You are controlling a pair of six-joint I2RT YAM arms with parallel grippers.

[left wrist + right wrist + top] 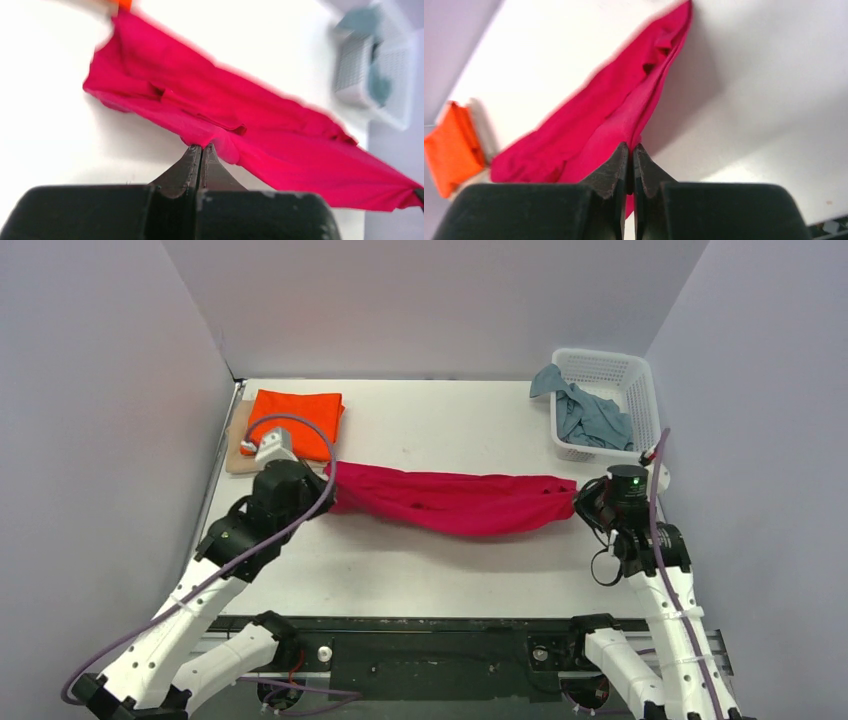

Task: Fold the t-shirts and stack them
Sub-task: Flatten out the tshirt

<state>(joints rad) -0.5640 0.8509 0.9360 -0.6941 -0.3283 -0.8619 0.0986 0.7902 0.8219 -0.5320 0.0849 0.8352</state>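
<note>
Left gripper (201, 149) and right gripper (630, 148) each pinch an end of the red t-shirt (450, 502), stretched across the middle of the table (450, 415), apparently being spread for folding; next it must be laid flat, wrinkle-free, clear of the orange t-shirt (297, 418) at the far-left corner.

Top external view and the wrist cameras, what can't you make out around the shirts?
- Top view, beige shirt: only an edge shows; the orange shirt covers the rest.
- Top view, grey-blue shirt: lower part hidden inside the basket; left wrist view blurs it.
- Top view, red shirt: left gripper and right gripper hide its held ends.
</note>
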